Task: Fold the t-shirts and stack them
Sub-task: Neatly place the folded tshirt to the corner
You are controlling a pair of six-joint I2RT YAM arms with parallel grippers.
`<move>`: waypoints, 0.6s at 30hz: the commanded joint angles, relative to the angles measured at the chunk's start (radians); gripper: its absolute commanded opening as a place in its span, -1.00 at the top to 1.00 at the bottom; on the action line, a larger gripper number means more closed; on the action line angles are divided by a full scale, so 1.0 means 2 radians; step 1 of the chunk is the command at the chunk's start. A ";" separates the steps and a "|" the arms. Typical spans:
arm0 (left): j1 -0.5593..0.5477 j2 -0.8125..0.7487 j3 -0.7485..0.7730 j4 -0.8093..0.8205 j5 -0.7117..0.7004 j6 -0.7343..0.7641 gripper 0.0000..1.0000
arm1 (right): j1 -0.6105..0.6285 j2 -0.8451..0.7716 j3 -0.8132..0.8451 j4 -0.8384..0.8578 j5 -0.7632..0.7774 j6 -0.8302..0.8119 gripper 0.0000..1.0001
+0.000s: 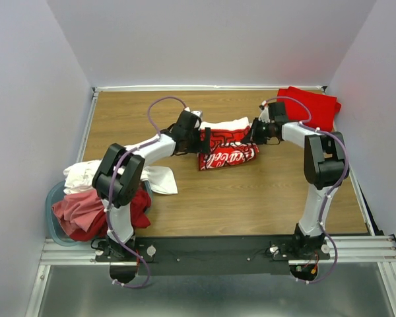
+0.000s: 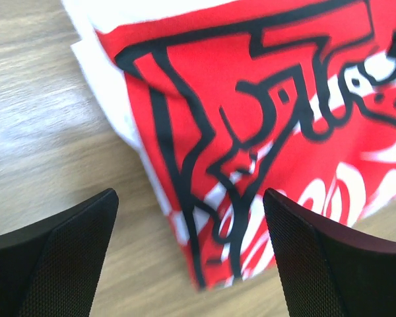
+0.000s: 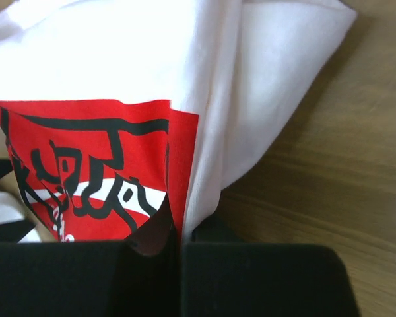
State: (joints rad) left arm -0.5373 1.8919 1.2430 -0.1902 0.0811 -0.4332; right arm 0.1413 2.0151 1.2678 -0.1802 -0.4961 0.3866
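The white t-shirt with a red printed graphic (image 1: 228, 150) lies partly folded in the middle of the table. My right gripper (image 1: 252, 134) is at its right end, shut on a fold of its white and red cloth (image 3: 185, 198), which rises from between the closed jaws (image 3: 181, 246). At the shirt's left end my left gripper (image 1: 204, 140) stands open. In the left wrist view its fingers (image 2: 76, 254) are spread wide above the shirt's red printed corner (image 2: 251, 132) and hold nothing. A folded red t-shirt (image 1: 311, 105) lies at the back right.
A heap of pink, red and white t-shirts (image 1: 86, 205) sits in and over a pale blue tub (image 1: 55, 198) at the left edge. Another white shirt (image 1: 162, 179) lies beside the left arm. Bare wooden table (image 1: 251, 198) spreads in front of the printed shirt.
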 commanded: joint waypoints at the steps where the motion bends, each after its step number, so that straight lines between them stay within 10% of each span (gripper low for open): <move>1: 0.005 -0.053 0.002 -0.015 -0.011 0.010 -0.97 | 0.000 -0.002 0.065 -0.078 0.098 -0.045 0.99; 18: 0.010 -0.163 -0.131 -0.016 0.005 0.010 -0.97 | -0.002 0.138 0.398 -0.241 0.326 -0.118 0.99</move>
State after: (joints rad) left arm -0.5228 1.6131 1.0203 -0.2260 0.0826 -0.4084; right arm 0.1421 2.2047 1.9076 -0.5556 0.0261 0.2058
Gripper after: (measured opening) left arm 0.983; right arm 0.058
